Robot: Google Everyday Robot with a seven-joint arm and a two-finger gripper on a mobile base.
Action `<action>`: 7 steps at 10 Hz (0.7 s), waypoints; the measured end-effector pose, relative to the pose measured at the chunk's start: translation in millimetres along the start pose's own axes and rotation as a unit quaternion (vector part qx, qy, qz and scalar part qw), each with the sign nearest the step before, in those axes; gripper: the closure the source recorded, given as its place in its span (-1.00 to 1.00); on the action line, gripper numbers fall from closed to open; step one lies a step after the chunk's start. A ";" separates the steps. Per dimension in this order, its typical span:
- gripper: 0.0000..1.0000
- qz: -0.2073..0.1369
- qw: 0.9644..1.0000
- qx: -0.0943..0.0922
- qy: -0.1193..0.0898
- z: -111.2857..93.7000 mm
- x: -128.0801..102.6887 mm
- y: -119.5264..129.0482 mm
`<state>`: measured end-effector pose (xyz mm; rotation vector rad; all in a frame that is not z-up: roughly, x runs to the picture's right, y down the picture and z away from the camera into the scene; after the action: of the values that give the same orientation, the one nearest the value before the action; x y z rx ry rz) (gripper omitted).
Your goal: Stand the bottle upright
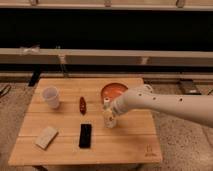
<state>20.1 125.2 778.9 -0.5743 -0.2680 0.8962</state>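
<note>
Pale wooden slatted tabletop (125, 142) carrying all items, with the white robot arm (165, 102) reaching in from the right. Round orange-red bowl (114, 90) at the far right of centre; translucent white plastic cup (51, 96) at far left; flat black rectangular device (85, 135) and pale rectangular sponge-like block (46, 137) near the front edge; small dark red oblong object (82, 104) in the middle. Slim whitish-clear plastic bottle with white cap (108, 116) stands upright just in front of the bowl, the claw (111, 109) right at it; whether the claw is released or grasping cannot be told. Judged step: letting go; next, withdrawing straight without tipping the bottle
</note>
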 end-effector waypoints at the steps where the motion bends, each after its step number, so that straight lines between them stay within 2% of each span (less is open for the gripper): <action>1: -0.60 0.001 1.000 0.000 0.001 -0.7 2.3 -0.5; 5: -0.60 0.007 1.000 0.002 -0.018 -21.1 12.0 -3.9; 7: -0.60 0.008 1.000 0.004 -0.021 -26.7 15.1 -4.5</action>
<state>44.2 125.5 759.3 -0.5501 -0.2985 0.9245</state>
